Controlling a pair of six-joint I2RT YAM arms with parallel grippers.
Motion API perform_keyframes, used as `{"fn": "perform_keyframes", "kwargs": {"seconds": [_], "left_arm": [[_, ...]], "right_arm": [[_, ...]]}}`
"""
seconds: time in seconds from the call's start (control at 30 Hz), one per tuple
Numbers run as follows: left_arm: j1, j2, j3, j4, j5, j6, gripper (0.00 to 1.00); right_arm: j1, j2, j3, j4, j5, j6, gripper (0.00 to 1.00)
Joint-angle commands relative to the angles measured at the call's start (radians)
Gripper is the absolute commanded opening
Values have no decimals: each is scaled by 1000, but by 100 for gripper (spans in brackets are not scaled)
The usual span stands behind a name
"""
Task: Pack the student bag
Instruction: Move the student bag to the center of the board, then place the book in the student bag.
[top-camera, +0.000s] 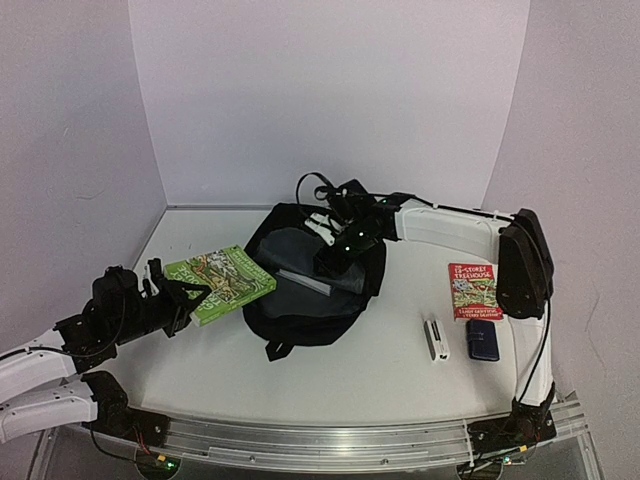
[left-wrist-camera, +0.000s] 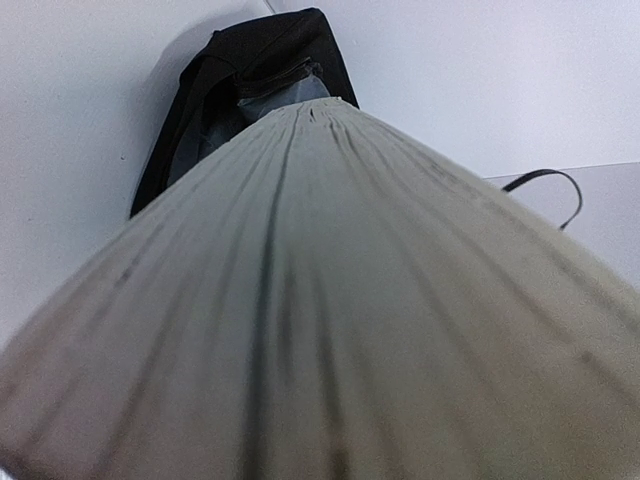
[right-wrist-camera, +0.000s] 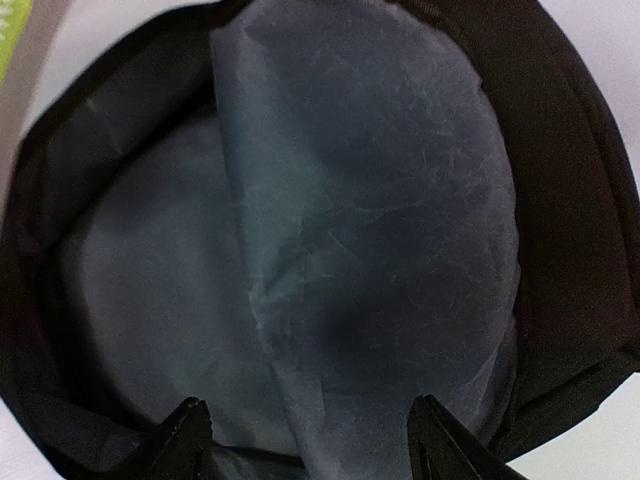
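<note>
A large black fabric backpack (top-camera: 310, 325) lies mid-table. To its left, a green paperback book (top-camera: 222, 282) sits in the left gripper (top-camera: 183, 296), its corner at the bag's edge. Well to the right lies a red paperback book (top-camera: 472, 290). Nearer than it, a small white box (top-camera: 436, 338) lies just left of a dark-blue case (top-camera: 484, 342).

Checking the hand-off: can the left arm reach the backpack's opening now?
Probably not yet: the right gripper hangs open over the mouth of the backpack, blocking the left gripper and its green book.
</note>
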Motion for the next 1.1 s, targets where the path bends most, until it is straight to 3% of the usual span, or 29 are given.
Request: {"fn": "perform_keyframes", "kwargs": {"seconds": [0.0, 0.37, 0.53, 0.6, 0.87, 1.07], "left_arm": [[5, -37, 15, 95, -15, -3, 0], [5, -9, 17, 111, -9, 1, 0], [5, 1, 19, 113, -4, 1, 0], [5, 1, 20, 113, -3, 3, 0], [5, 11, 24, 113, -1, 10, 0], [5, 1, 24, 96, -3, 11, 0]], "right_arm": [[7, 87, 73, -42, 127, -75, 67], [8, 115, 73, -79, 155, -100, 64], [7, 84, 51, -147, 110, -122, 81], [7, 66, 39, -165, 111, -136, 82], [8, 25, -38, -169, 228, -239, 69], [9, 21, -56, -169, 272, -242, 45]]}}
